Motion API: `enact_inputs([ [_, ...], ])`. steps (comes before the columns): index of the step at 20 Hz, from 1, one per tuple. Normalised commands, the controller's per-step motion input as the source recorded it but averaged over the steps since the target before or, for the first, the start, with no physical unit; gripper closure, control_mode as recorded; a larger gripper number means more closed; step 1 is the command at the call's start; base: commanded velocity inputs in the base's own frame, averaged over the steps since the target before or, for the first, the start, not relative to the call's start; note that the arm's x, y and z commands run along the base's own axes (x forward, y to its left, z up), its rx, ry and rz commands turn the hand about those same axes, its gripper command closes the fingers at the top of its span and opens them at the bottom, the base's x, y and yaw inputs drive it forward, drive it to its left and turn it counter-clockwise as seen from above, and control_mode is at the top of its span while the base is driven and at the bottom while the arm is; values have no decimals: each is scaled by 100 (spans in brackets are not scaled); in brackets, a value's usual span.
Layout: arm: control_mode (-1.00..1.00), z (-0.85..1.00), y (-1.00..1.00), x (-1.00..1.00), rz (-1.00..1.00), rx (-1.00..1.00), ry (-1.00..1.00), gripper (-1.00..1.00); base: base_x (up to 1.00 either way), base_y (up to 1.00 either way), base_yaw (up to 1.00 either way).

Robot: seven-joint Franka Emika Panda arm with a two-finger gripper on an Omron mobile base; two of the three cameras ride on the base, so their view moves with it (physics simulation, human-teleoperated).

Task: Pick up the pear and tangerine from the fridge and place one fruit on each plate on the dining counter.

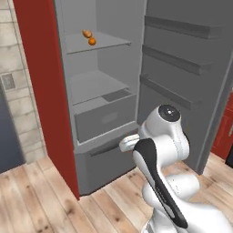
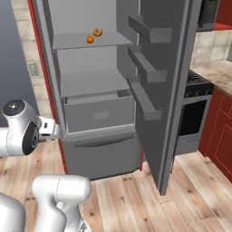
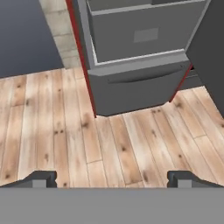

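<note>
Fridge (image 1: pixel 109 118) standing open; jaws spread wide and empty.
Tangerine (image 1: pixel 92 41) is being carried by the upper shelf (image 1: pixel 98 43), near its middle, just beside a brownish item (image 1: pixel 87 33); gripper (image 3: pixel 112 179) is being held low over the wooden floor (image 3: pixel 109 148).

No text, label or number can be read anywhere — nothing legible.

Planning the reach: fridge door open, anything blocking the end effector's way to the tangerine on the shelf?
Nothing visible. The fridge door is swung wide, and the tangerine sits near the shelf's front beside another small fruit. The open end effector points at the floor, well below.
</note>
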Motion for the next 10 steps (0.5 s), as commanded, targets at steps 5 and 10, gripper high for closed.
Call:
enact_inputs([
  [5,100,0,0,0,0,0,0,-100,89,-26,2],
  [10,100,0,0,0,0,0,0,-100,93,-6,8],
])
